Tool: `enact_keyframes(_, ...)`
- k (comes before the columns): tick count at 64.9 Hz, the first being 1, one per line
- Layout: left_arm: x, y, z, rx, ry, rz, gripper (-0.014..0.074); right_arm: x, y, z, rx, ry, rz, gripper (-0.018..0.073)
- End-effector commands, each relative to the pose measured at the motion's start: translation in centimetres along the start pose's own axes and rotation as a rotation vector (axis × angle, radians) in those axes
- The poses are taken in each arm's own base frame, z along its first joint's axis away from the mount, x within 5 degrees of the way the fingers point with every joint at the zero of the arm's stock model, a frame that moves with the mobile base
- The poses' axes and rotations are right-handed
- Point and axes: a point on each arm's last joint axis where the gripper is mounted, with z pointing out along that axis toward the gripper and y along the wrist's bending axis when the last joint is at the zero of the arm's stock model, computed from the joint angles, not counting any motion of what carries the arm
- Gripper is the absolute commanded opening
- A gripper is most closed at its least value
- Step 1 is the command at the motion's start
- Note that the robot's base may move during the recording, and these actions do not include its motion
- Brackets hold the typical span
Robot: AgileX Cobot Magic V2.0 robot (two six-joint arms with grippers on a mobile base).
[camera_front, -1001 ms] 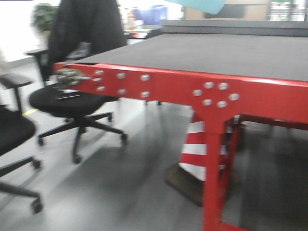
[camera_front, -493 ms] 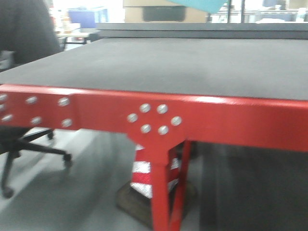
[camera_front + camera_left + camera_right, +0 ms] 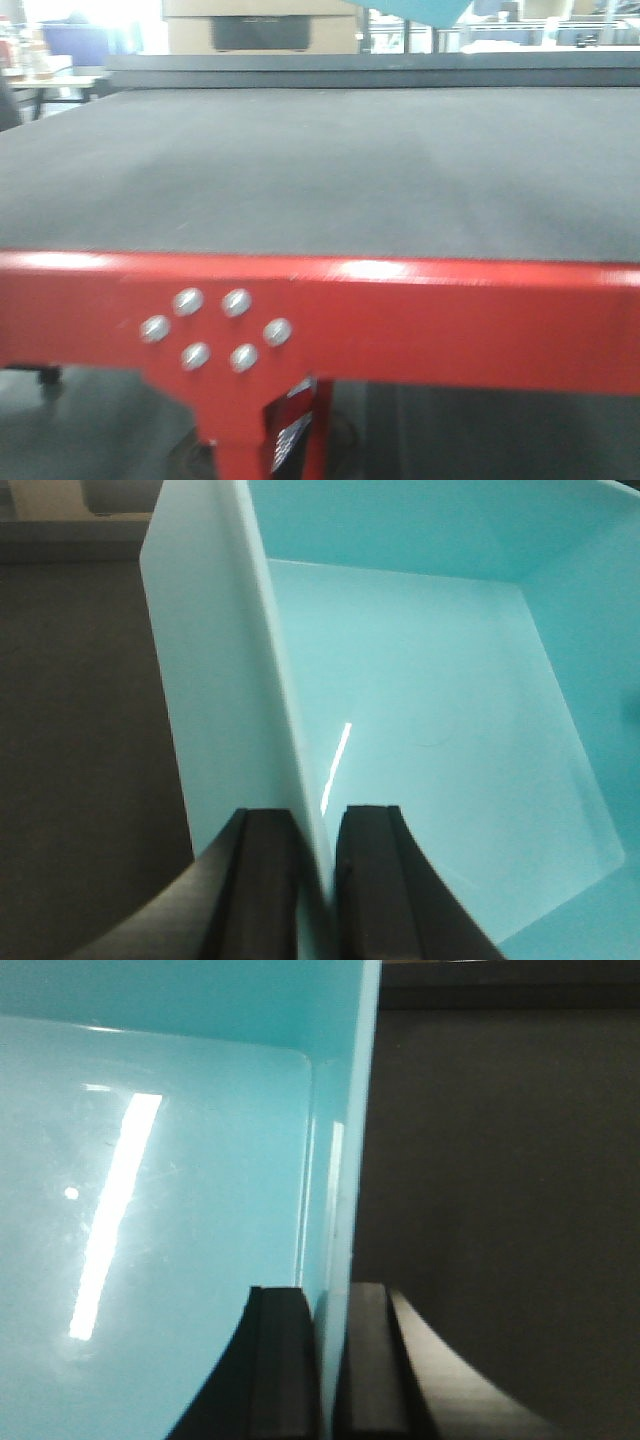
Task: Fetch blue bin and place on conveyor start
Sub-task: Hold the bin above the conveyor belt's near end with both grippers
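Above the conveyor start (image 3: 320, 170): blue bin (image 3: 420, 710) being held aloft.
Its open side is facing the left gripper (image 3: 315, 880) and right gripper (image 3: 325, 1360), each clamping an opposite wall, over the grey belt and bolted red frame (image 3: 450, 320).

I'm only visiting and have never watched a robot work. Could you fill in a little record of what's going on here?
Held: bin, light blue, nothing inside where visible
Left gripper: shut on the bin's left wall
Right gripper: shut on the bin's right wall
Belt: wide, flat, dark grey
Frame: glossy red, with silver bolts
Bin on belt: not yet; only its corner shows at the front view's top edge, raised above the belt
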Motion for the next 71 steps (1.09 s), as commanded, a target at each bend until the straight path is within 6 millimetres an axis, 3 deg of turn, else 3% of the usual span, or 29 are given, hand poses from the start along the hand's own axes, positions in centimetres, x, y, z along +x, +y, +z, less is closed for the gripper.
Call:
enact_keyframes(1,-0.92,-0.67,-0.88,0.051,-0.071,-0.023,-0.0111,-0.91,0.32,-0.47,-0.007,-0.072,-0.018,-0.0151)
enact_keyframes(71,-0.92,-0.67,-0.88,0.051,-0.071,-0.023,-0.0111,-0.93,0.31,-0.47,-0.007,-0.074,-0.018,-0.0151)
